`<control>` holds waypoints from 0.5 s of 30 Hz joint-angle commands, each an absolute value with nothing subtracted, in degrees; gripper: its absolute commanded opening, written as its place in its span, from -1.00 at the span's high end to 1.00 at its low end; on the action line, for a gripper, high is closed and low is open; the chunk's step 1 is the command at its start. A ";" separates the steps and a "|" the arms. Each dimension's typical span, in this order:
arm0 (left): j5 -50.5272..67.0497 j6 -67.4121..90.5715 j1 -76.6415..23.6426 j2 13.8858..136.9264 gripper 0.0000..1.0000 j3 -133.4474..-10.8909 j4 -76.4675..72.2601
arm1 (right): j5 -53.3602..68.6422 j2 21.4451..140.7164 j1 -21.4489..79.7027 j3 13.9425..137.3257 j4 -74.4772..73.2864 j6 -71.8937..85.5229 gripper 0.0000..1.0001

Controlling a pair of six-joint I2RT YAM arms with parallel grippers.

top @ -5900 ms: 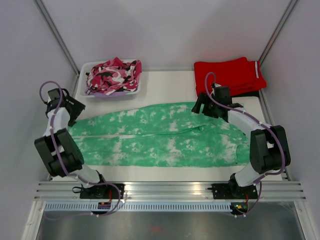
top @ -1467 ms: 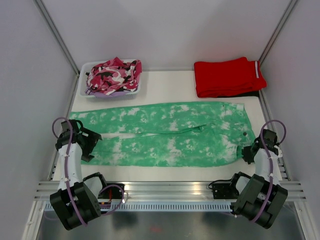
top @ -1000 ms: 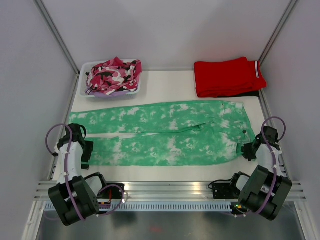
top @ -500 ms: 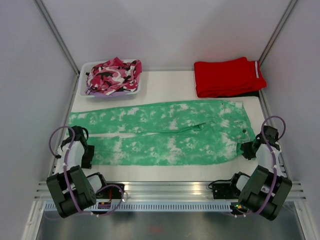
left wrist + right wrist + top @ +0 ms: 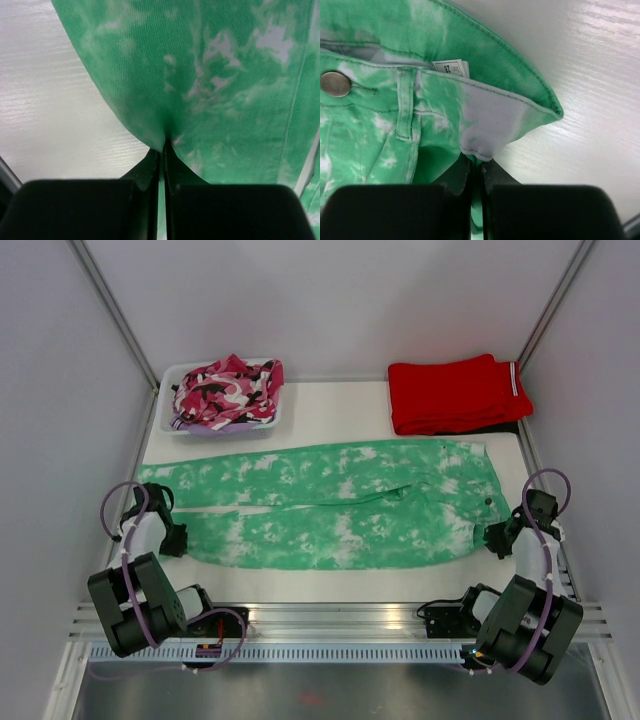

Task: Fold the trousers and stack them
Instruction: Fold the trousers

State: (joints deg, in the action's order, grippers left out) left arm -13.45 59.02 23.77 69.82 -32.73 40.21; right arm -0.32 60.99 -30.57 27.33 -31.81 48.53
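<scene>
The mint green tie-dye trousers [image 5: 330, 515] lie spread flat across the table, waist to the right, leg ends to the left. My left gripper [image 5: 174, 543] is shut on the near leg's hem, the fabric [image 5: 200, 75] pinched between its black fingers [image 5: 150, 167]. My right gripper [image 5: 494, 540] is shut on the near corner of the waistband [image 5: 485, 120], beside the metal button [image 5: 335, 83] and a size label [image 5: 451, 67].
A white basket [image 5: 170, 380] holding a pink, black and white camouflage garment [image 5: 228, 390] stands at the back left. Folded red trousers [image 5: 458, 392] lie at the back right. White walls and metal frame posts close in both sides.
Both grippers have closed on the trousers: the left on the near leg's hem, the right on the waistband corner. The left arm moved a good way toward the hem.
</scene>
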 commanded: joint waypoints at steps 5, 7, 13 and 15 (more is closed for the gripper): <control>-19.06 52.91 23.82 61.36 0.95 -39.80 46.31 | -10.36 57.40 -30.50 40.33 -38.58 41.31 1.00; -22.14 51.68 23.73 58.47 0.95 -45.24 48.42 | -11.42 57.39 -30.50 44.97 -40.69 40.43 1.00; -26.54 49.14 23.73 54.93 0.95 -58.87 53.52 | -8.19 60.46 -30.41 55.52 -40.79 40.26 1.00; -28.91 49.13 23.73 57.38 0.95 -62.73 54.32 | -3.62 61.78 -30.41 57.21 -35.90 36.23 0.99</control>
